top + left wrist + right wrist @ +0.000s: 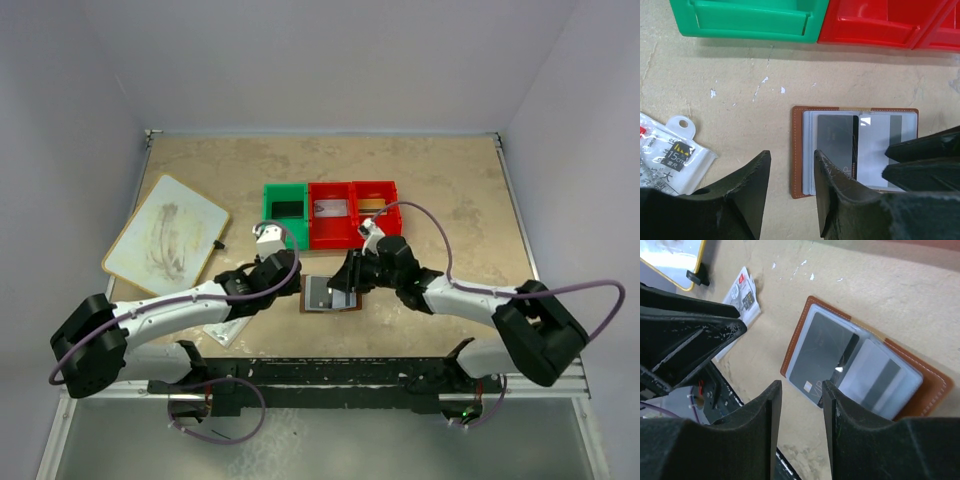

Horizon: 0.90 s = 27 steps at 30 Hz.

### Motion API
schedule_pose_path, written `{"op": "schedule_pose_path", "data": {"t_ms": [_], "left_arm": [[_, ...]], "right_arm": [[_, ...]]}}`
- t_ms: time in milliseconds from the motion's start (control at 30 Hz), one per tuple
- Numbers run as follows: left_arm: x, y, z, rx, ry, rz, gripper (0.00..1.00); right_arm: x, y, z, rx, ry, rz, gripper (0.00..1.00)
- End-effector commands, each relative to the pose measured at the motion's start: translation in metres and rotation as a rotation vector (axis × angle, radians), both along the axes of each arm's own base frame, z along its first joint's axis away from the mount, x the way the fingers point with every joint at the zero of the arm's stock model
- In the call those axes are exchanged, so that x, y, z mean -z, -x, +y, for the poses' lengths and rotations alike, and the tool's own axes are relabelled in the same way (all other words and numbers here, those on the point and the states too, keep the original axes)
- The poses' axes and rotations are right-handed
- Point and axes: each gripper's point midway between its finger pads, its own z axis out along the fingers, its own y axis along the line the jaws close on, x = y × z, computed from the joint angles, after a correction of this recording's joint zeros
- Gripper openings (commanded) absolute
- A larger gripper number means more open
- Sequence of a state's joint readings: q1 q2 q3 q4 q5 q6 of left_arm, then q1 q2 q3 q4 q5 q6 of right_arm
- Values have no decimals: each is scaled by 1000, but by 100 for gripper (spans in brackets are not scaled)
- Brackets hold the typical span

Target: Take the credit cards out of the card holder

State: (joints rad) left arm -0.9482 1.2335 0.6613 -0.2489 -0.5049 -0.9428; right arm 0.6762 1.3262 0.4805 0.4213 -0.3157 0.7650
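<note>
The brown leather card holder [305, 296] lies open on the table between both grippers. In the left wrist view the holder [799, 150] shows a dark grey card [835, 137] in its left clear pocket and a white card with a grey stripe [879, 145] in its right one. My left gripper [790, 160] is open and empty, straddling the holder's left edge. My right gripper [801, 390] is open and empty, low over the holder [930, 390] beside the grey VIP card [822, 355]. Its fingers [925, 160] reach over the striped card [880, 382].
A green bin [268, 215] and two red bins [332, 238] stand just behind the holder, also in the left wrist view [750, 25]. A whiteboard [165, 235] lies at the left. A small plastic packet [675, 157] lies left of the holder.
</note>
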Motion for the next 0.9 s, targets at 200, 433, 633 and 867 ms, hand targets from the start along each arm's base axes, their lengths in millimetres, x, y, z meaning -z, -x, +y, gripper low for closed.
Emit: {"op": "schedule_pose_path", "data": {"t_ms": [200,433,633,867], "left_arm": [[-13,-3,-28,74,124,-18,37],[-4,4,-60,208,166,27,34],[14,7,-67,248,128,79,30],[34,13,-65,269,72,131,19]], "right_arm": [[23,-3,21,-40,-1,28,38],[59,4,11,13,-10,103,37],[70,6,0,68,-19,129,37],[69,3,-13,147,-25,129,38]]}}
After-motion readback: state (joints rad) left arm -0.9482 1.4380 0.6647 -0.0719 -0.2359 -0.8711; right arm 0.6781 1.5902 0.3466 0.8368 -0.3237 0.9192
